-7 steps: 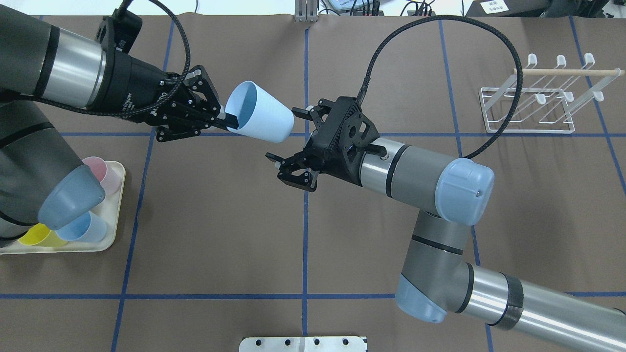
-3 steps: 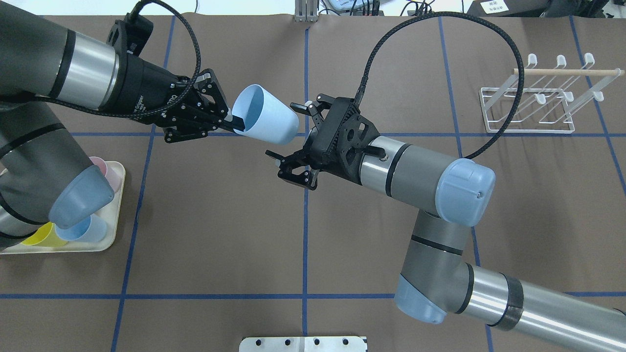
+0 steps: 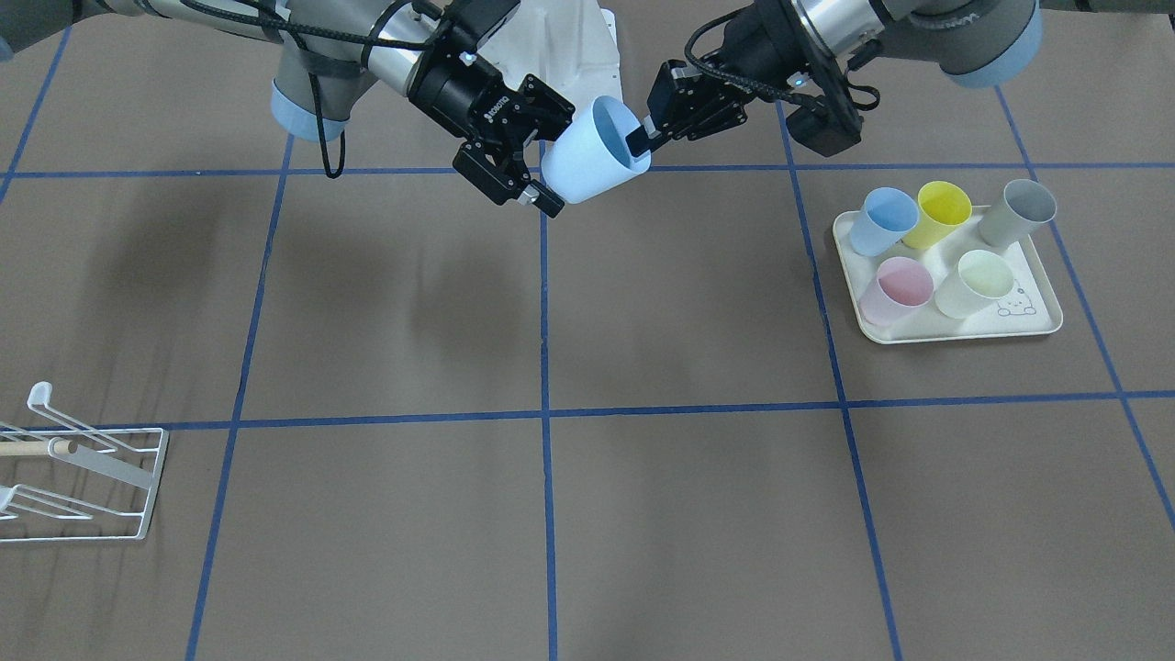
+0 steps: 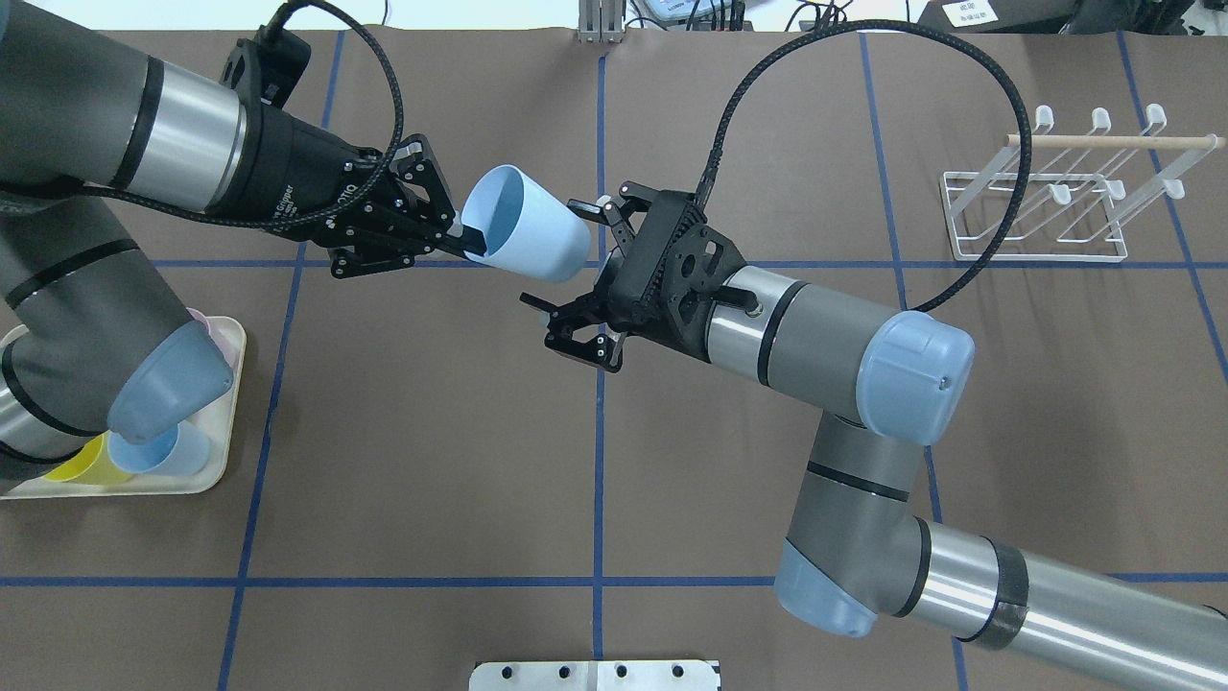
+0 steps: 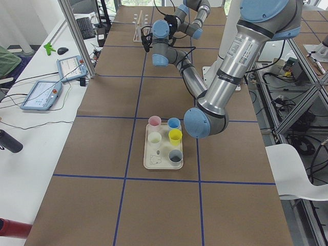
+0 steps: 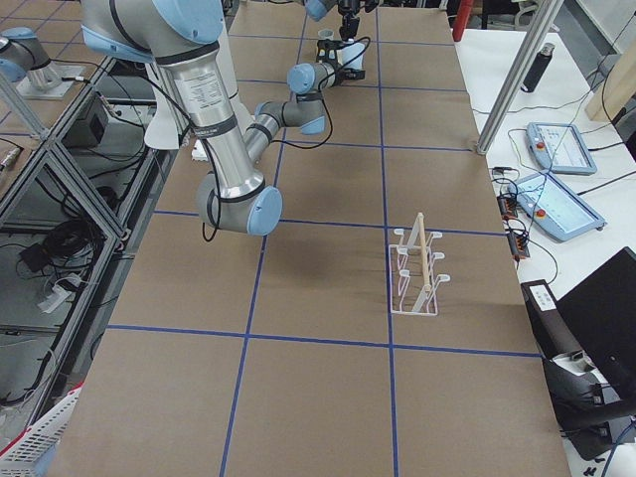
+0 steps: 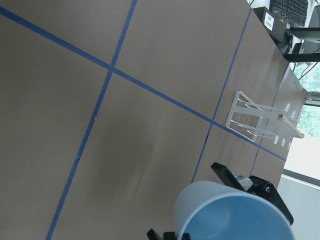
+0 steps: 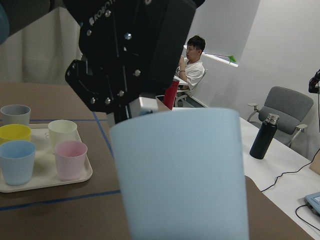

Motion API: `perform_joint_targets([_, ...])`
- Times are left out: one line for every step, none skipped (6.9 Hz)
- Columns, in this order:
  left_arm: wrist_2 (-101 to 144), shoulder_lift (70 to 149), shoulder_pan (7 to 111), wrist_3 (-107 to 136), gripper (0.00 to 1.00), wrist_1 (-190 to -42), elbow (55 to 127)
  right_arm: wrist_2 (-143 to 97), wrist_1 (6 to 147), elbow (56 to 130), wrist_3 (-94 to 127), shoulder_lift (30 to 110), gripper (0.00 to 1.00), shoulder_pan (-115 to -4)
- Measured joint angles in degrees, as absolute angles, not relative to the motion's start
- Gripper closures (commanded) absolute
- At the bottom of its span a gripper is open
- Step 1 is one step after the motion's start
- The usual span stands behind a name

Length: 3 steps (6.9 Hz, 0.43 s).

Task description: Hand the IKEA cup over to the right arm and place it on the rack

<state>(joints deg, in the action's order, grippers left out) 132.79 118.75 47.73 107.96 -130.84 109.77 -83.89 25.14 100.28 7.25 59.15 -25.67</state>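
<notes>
Pale-blue IKEA cup [image 4: 523, 226], aloft over the tabletop's [image 4: 432, 461] middle nearer its far edge, rim pinched by left gripper [image 4: 460, 242]; right gripper [image 4: 564, 259], spread at its base, should close squarely on the wall before left releases.

The light-blue cup [image 4: 523, 226] looks like smooth matt plastic. The bench [image 4: 432, 432] wears a matt brown, paper-like cover, slightly creased, marked with blue tape lines [image 4: 599, 480]. The rack [image 4: 1041, 257] is white-coated wire with a bare wooden dowel [image 4: 1113, 141]. The right arm [image 4: 815, 336] shows shiny brushed metal, a matt grey shell and a braided black cable [image 4: 1023, 163]
</notes>
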Motion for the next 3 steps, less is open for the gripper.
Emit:
perform_joint_targets([132.80, 118.80, 47.73, 107.94, 1.00, -130.84, 109.66, -83.79, 25.14, 100.36, 7.09, 59.13, 0.16, -25.66])
perform_joint_targets([132.78, 118.90, 47.73, 107.93, 1.00, -130.81, 109.63, -83.72, 25.14, 100.41, 6.85, 59.09, 0.17, -25.66])
perform_joint_targets([132.76, 119.05, 47.73, 107.93, 1.00, -130.79, 109.53, -83.69, 25.14, 100.44, 6.76, 59.08, 0.22, -25.66])
